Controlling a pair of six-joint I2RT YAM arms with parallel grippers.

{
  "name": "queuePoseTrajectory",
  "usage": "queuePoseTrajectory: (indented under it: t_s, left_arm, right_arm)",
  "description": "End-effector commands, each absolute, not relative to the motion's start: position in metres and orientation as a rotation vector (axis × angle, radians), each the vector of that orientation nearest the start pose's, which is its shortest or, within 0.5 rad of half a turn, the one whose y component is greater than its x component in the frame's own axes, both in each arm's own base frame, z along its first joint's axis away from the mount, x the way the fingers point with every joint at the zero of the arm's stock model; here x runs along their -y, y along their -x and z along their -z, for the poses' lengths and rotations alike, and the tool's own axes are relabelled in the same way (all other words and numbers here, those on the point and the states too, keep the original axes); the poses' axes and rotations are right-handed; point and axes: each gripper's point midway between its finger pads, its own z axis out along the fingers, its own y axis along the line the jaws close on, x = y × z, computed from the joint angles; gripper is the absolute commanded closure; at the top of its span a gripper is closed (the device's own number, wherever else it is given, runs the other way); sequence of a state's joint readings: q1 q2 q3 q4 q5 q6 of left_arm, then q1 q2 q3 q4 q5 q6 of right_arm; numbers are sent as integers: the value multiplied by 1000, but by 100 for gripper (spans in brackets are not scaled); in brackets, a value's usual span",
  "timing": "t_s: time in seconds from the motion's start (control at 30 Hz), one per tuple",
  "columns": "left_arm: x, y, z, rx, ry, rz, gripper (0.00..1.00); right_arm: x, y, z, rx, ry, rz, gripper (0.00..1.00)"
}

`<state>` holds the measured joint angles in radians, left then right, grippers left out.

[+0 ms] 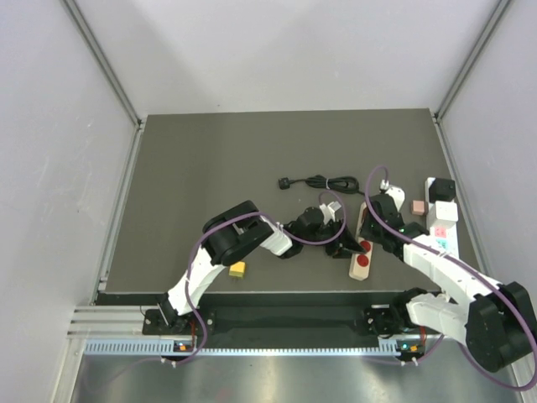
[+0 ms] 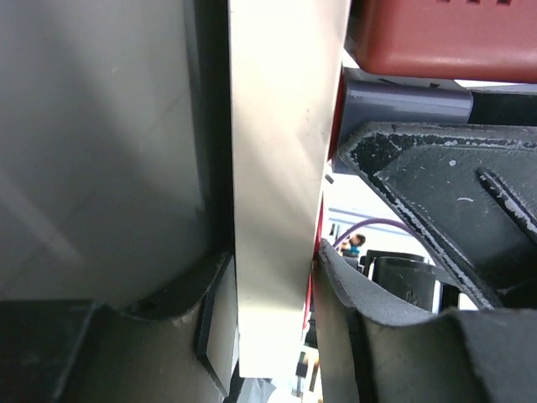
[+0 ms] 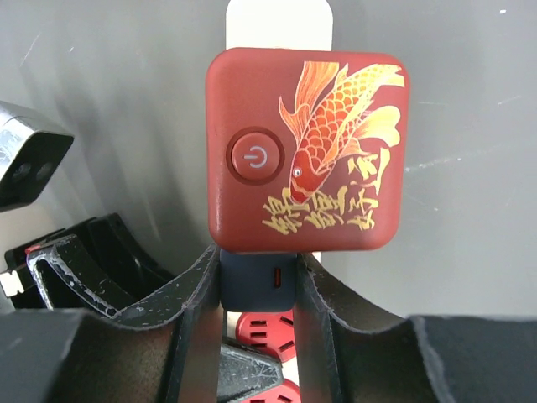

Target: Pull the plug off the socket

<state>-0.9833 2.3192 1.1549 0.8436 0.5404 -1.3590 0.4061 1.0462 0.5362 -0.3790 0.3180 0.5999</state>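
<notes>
Plug (image 3: 256, 285) clamped by the right claw (image 3: 256, 260); power strip (image 2: 277, 168) clamped by the left claw (image 2: 268, 269).

Nearest the right claw's wrist, red sockets (image 3: 268, 329) are seen between its fingers. Just ahead of them the blue-grey plug is pinched, with that claw closed on it. Just past the fingertips the plug's red head (image 3: 306, 138) is seen, printed with a gold fish and a power button. The strip's white end shows beyond it. The strip is gripped across its thickness by the left claw, one finger pressed to the socket face and one to the underside. To that claw's right, the plug is seen meeting the strip's face. Farther out on the table (image 1: 210, 151), beyond both claws, a black cable (image 1: 323, 181) lies loosely bundled.
</notes>
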Motion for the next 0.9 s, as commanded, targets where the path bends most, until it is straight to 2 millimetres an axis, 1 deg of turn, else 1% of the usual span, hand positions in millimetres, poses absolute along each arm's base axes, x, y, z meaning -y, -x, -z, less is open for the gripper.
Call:
queuePoseTrajectory:
  t_s: [0.0, 0.07, 0.1, 0.13, 0.23, 0.33, 0.37, 0.4, 0.43, 0.5, 0.53, 0.6, 0.63, 0.73, 0.87]
  left_arm:
    - [463, -196, 81, -2788, 390, 1416, 100]
    - [456, -193, 87, -2804, 436, 1398, 100]
    - [454, -191, 89, -2809, 446, 1393, 100]
    - [455, -192, 89, -2805, 455, 1403, 100]
    - [458, -195, 84, -2798, 457, 1413, 100]
    - [462, -201, 75, -2780, 430, 1413, 100]
    - [460, -201, 76, -2782, 425, 1392, 100]
    - [461, -203, 71, -2771, 421, 1397, 100]
    - [460, -204, 70, -2770, 415, 1393, 100]
    - [461, -205, 68, -2764, 414, 1389, 100]
    - [461, -206, 68, -2766, 415, 1381, 100]
    - [463, -209, 65, -2764, 400, 1366, 100]
    - [464, -209, 66, -2765, 395, 1366, 100]
    - [468, -211, 62, -2757, 389, 1380, 100]
    - [465, -209, 62, -2760, 388, 1373, 100]
  right_arm:
    - [-79, -293, -138, -2151, -351, -173, 100]
    - [-76, -294, -142, -2163, -362, -222, 100]
    - [-76, -297, -148, -2152, -368, -243, 100]
    - [-78, -297, -151, -2153, -367, -288, 100]
    - [-83, -297, -162, -2137, -350, -340, 100]
    - [-82, -293, -157, -2146, -332, -334, 100]
    - [-81, -292, -155, -2150, -325, -324, 100]
    - [-78, -289, -148, -2163, -323, -300, 100]
    - [-74, -288, -146, -2163, -314, -263, 100]
    - [-72, -286, -150, -2142, -279, -162, 100]
    - [-76, -282, -151, -2124, -240, -75, 100]
    - [-84, -280, -155, -2117, -219, -30, 100]
    - [-88, -279, -148, -2138, -203, 9, 100]
    - [-90, -280, -146, -2132, -204, 37, 100]
    - [-87, -285, -148, -2135, -218, -1, 100]
